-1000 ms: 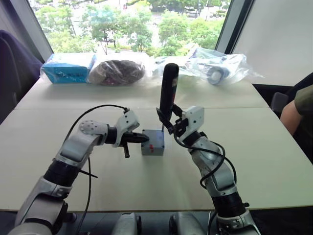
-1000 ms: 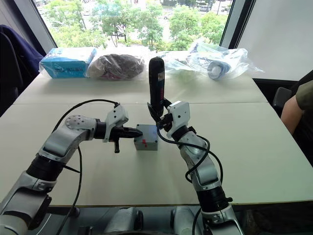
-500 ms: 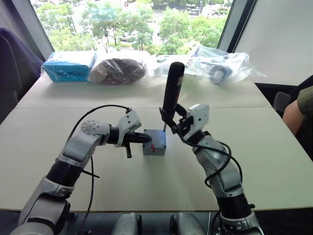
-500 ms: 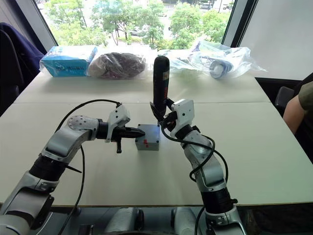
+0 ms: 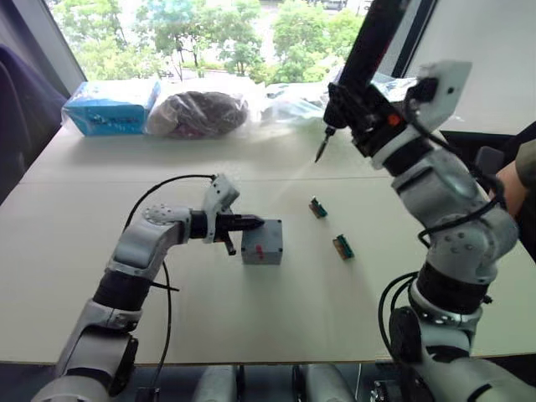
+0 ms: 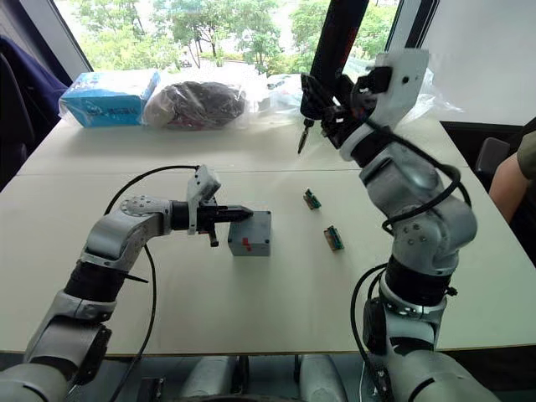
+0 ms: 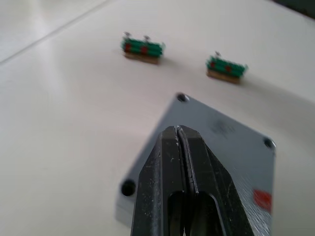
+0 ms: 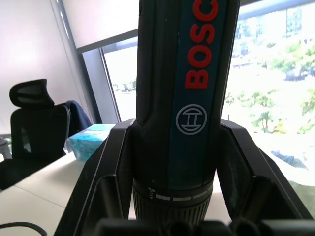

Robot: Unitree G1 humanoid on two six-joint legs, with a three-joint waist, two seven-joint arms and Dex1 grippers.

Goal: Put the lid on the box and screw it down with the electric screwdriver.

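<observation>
Holding the electric screwdriver [image 5: 368, 50] high over the far side of the table [image 5: 251, 327], my right gripper [image 6: 335, 105] clamps its thick black barrel, bit pointing down. It looks rigid and top-heavy, so the grip belongs low on the body. My left gripper [image 5: 243, 223] has its fingers pressed together, just above the lid [image 7: 231, 147], which sits on the box [image 5: 262, 249] at mid-table. Hard, smooth plastic, likely light and prone to sliding. One box, one lid, one driver, two small green parts [image 5: 317, 207] nearby; screws I can't clearly make out.
</observation>
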